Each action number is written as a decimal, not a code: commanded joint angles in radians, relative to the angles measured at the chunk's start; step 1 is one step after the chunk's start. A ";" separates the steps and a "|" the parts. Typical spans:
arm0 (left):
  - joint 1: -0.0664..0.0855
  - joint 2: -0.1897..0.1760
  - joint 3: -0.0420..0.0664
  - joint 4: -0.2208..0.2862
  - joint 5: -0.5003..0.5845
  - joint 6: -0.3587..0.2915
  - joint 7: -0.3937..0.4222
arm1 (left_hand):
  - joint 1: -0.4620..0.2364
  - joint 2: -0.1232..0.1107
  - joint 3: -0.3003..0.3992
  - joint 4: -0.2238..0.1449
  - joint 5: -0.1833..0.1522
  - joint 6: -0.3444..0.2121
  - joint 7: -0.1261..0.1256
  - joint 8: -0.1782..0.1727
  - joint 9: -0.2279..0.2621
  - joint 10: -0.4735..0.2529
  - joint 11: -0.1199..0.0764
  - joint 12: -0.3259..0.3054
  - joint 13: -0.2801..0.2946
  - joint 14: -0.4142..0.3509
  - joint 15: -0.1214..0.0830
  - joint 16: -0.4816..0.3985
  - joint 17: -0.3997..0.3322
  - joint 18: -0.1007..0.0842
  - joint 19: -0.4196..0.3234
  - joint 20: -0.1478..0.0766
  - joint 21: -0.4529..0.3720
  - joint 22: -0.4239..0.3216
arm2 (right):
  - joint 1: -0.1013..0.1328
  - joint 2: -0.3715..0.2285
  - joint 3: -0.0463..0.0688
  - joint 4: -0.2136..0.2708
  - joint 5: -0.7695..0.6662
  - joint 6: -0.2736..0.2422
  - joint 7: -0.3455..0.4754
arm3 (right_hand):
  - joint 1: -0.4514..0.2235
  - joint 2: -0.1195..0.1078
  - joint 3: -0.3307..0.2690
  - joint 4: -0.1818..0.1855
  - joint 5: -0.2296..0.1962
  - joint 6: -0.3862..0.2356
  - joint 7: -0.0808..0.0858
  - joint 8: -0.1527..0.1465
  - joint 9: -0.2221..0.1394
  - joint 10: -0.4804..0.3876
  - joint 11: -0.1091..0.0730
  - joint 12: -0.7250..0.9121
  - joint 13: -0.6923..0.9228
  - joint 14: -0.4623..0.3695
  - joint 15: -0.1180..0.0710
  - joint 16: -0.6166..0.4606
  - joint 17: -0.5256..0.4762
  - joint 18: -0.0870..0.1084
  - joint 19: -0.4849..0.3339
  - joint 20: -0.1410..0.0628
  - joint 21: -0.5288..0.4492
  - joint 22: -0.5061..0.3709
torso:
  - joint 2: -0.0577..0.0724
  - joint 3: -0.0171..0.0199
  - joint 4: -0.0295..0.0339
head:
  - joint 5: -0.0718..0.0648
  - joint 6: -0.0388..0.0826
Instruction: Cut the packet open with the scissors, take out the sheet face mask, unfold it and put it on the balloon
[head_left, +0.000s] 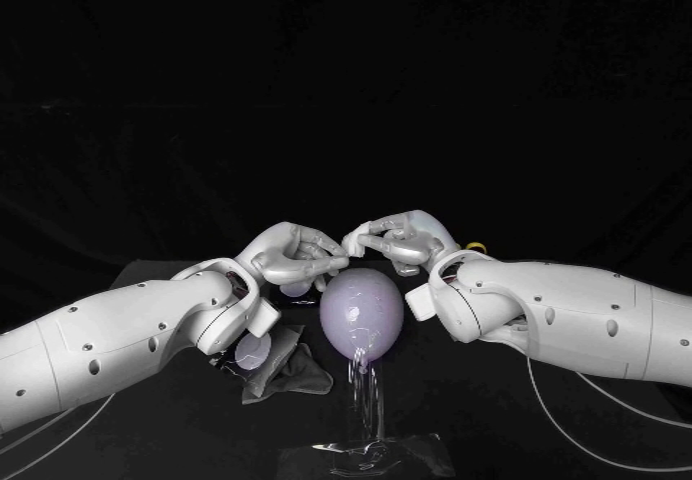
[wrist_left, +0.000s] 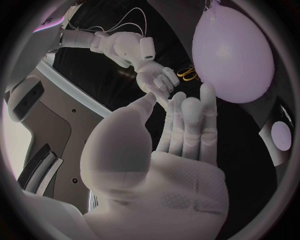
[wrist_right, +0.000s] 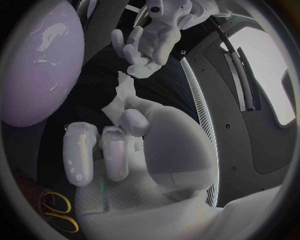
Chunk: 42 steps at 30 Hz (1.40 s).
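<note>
Right wrist view: right hand (wrist_right: 147, 150) pinches sheet mask (wrist_right: 122, 92); scissors (wrist_right: 59, 212) partly hidden.

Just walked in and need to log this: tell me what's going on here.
Both hands hover close together over the balloon on its clear stand. The right hand seems to pinch a pale piece, probably the sheet mask; whether the left hand touches it is unclear. The packet lies under the left arm, scissors beyond the right hand.
</note>
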 joint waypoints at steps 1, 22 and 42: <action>0.002 0.008 0.002 0.008 -0.108 -0.051 -0.085 | -0.005 -0.007 -0.019 0.010 -0.001 -0.010 0.008 0.009 0.008 -0.031 0.002 0.038 0.030 0.019 0.001 0.075 0.073 0.006 -0.016 -0.001 0.041 0.030 | 0.001 0.004 0.000 -0.003 -0.030 -0.009 -0.023 | 0.002 0.011 0.007 -0.001 0.005 0.002 -0.005 0.026 0.065 0.004 0.001 -0.005 -0.001 0.104 -0.009 0.007 0.263 -0.016 0.045 -0.004 0.004 0.229 | 0.001 0.0002 0.0004 | -0.003 0.001; 0.006 0.040 0.004 0.011 -0.171 -0.218 -0.224 | 0.064 0.026 -0.239 0.147 -0.001 -0.068 -0.006 0.165 0.099 -0.176 -0.009 0.379 0.269 0.176 -0.009 0.355 0.419 -0.011 -0.041 -0.003 0.405 0.375 | 0.001 0.005 0.000 0.008 -0.072 -0.005 -0.040 | -0.001 0.010 0.010 -0.005 0.005 0.002 -0.005 0.029 0.068 0.005 0.000 -0.006 -0.001 0.104 -0.009 0.007 0.263 -0.016 0.045 -0.005 0.004 0.228 | 0.001 -0.0008 0.0010 | -0.007 0.001; 0.006 0.051 0.005 0.027 -0.196 -0.212 -0.214 | 0.118 0.056 -0.277 0.142 0.000 -0.064 -0.017 0.196 0.107 -0.182 -0.018 0.411 0.286 0.201 -0.015 0.384 0.466 -0.019 -0.022 -0.005 0.455 0.437 | 0.001 0.016 -0.002 0.006 -0.084 -0.007 -0.050 | -0.005 0.007 0.015 -0.010 0.005 0.001 -0.006 0.033 0.073 0.007 0.000 -0.006 -0.002 0.104 -0.010 0.007 0.263 -0.016 0.045 -0.005 0.004 0.228 | 0.000 0.0000 0.0007 | -0.008 -0.003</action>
